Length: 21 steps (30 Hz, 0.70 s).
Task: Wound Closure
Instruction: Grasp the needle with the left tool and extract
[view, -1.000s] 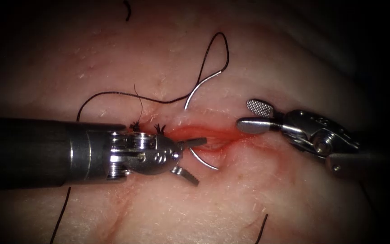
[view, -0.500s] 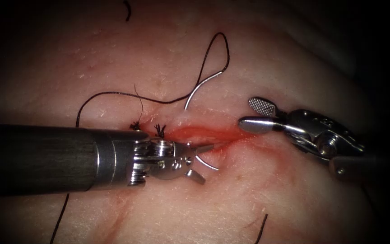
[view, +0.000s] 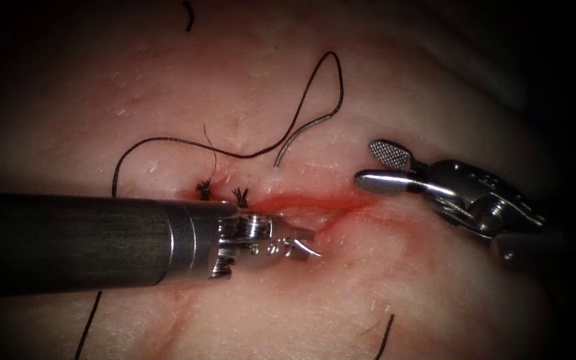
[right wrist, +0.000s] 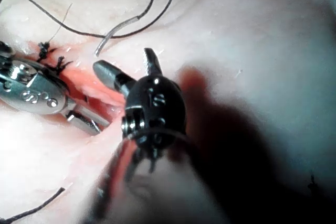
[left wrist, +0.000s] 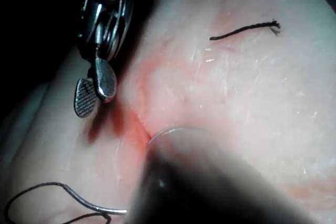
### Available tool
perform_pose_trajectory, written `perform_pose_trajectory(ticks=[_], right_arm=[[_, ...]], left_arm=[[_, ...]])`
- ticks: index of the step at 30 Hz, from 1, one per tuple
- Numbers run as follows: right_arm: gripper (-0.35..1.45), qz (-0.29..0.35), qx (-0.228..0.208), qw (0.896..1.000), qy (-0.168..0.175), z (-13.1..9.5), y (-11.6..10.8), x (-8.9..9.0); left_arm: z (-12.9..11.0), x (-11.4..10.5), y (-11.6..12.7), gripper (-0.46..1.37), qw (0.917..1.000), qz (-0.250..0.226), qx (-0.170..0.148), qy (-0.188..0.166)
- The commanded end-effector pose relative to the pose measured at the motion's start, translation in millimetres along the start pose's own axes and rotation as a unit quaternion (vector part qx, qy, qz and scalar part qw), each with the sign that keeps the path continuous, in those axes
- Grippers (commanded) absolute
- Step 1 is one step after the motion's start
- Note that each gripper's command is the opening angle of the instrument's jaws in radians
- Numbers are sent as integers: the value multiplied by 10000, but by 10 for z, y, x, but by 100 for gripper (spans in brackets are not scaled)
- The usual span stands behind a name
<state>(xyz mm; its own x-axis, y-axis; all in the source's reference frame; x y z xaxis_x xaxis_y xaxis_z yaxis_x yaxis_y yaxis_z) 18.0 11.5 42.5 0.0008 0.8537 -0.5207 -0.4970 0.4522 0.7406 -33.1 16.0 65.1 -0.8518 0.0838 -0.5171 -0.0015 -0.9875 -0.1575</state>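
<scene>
Needle (view: 309,253) tip, emerging at the cut's (view: 315,202) six o'clock, sits clamped in my left tool (view: 299,244); my right tool (view: 383,168) gapes, empty.

Not much going on besides the main stuff tbh: one short loose thread scrap (view: 187,15) lying way at the far edge, another thread scrap (view: 386,335) at the near edge, and a dark background (view: 568,53) beyond.

Tissue (view: 395,280) with red-lined cut (view: 315,203), dark thread (view: 168,143) looped across it, stray cut ends (view: 385,337).
</scene>
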Motion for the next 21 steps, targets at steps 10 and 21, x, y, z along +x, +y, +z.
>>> perform_pose_trajectory(ticks=[10,21], right_arm=[[79,2,25,10000,52,-2,-1,-1],[79,6,32,10000,48,-4,-6,-2]], left_arm=[[-29,-10,-14,-35,9997,244,-79,-3],[-39,-32,-24,-35,9922,1127,-434,318]])
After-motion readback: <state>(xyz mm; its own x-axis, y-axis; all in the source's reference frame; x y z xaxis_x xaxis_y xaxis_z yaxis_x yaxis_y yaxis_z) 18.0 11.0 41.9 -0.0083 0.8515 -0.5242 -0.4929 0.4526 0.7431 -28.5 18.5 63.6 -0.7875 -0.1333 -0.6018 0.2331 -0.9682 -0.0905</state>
